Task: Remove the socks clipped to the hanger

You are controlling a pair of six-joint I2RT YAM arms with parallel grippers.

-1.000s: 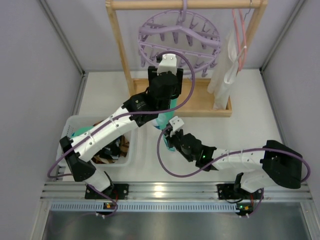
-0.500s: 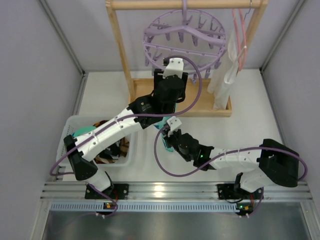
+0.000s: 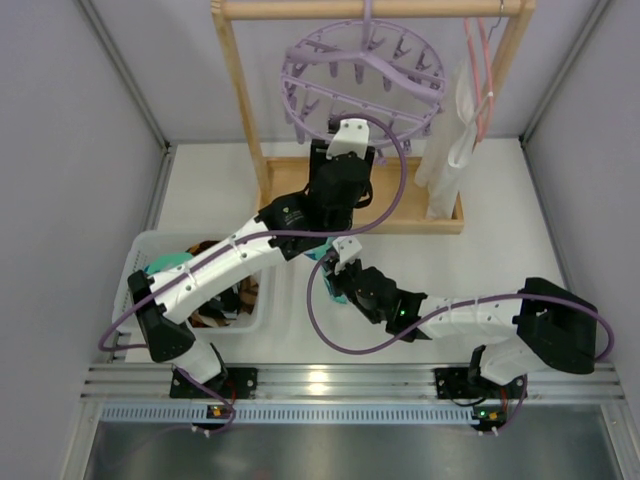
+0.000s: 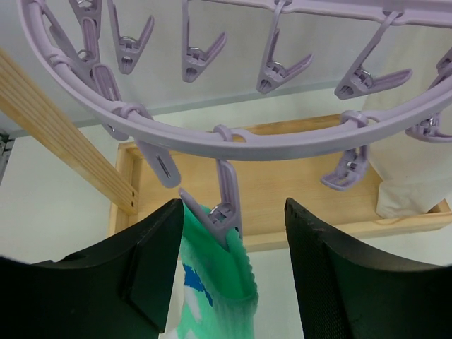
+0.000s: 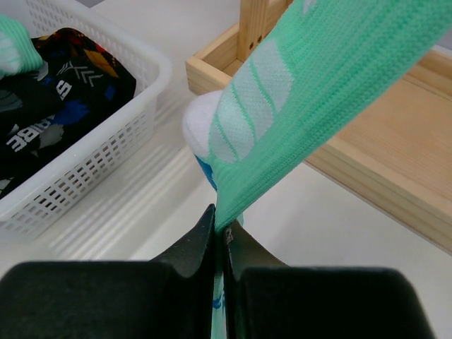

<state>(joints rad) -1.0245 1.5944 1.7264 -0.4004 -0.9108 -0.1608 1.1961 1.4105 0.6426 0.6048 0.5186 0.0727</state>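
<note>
The round lavender hanger (image 3: 365, 80) hangs from the wooden rack's top bar; its ring (image 4: 233, 138) and clip pegs fill the left wrist view. One teal-and-white sock (image 4: 215, 282) hangs from a peg (image 4: 226, 212) on the near rim. My left gripper (image 4: 233, 261) is open, its jaws on either side of the peg and the sock's cuff. My right gripper (image 5: 222, 236) is shut on the sock's lower end (image 5: 296, 106) and pulls it taut. In the top view only a sliver of the sock (image 3: 322, 246) shows between the two arms.
A white basket (image 3: 150, 245) at the left holds several removed socks, dark ones (image 5: 49, 92) among them. The wooden rack's base tray (image 3: 420, 200) lies behind. A long white cloth (image 3: 450, 150) and a thin pink hanger (image 3: 480, 70) hang at the right.
My left gripper has stayed up at the hanger's near rim, and the hanger has swung. My right gripper has stayed low, shifting only slightly.
</note>
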